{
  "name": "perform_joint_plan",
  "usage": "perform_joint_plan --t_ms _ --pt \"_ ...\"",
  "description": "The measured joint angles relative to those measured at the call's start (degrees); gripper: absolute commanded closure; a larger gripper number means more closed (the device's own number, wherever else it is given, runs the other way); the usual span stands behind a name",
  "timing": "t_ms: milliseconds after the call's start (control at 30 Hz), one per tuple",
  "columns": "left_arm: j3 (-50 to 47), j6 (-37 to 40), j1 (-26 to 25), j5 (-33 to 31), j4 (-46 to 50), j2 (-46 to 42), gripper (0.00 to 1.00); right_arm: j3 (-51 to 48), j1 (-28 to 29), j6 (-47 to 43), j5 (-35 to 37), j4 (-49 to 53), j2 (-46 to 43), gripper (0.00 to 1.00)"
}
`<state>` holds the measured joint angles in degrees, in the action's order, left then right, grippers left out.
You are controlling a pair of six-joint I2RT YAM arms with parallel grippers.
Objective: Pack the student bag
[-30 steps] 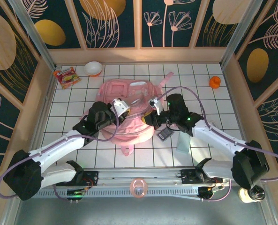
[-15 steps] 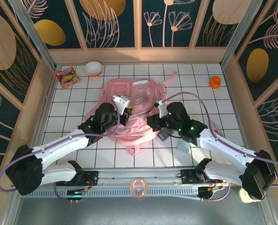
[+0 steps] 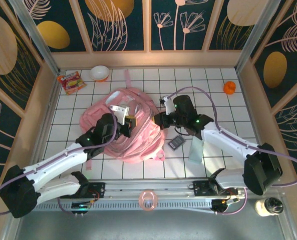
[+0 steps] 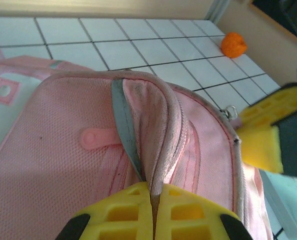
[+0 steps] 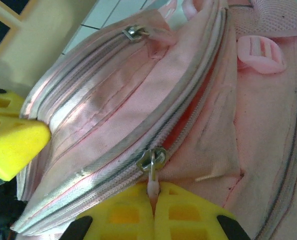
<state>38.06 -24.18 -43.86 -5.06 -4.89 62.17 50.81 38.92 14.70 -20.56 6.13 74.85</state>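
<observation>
Where the white tiled table [image 3: 218, 105] has its middle, the student bag [image 3: 138, 145] lies flat, pink, by far the biggest thing, with both arms reaching onto it. Left gripper [image 3: 129, 121] sits over the bag's middle; from its wrist the yellow fingers [image 4: 188, 212] are pressed together on a raised fold of bag fabric next to a grey zip line, so it is clamped on the bag. Right gripper [image 3: 157, 120] is at the bag's right edge, pinched closed on a zipper pull [image 5: 152, 165]; the zip looks parted past the pull. Just right of the bag lies a pale green flat pack [image 3: 196, 150]. Off the bag's far left corner, well apart, a red snack packet [image 3: 70, 81]. On the near rail below the bag, a pink ring [image 3: 148, 200]. Beyond the bag's far edge, a white bowl [image 3: 99, 73]. Between bag and green pack, a small dark device [image 3: 177, 143]. Far right of the bag, an orange item [image 3: 230, 87]
</observation>
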Motion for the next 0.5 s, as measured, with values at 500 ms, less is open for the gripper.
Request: perform_joint_plan --t_ms 500 --pt "15.08 0.35 -0.96 -8.96 4.57 16.46 1.00 1.11 5.22 2.64 3.32 2.67 -0.87 1.00"
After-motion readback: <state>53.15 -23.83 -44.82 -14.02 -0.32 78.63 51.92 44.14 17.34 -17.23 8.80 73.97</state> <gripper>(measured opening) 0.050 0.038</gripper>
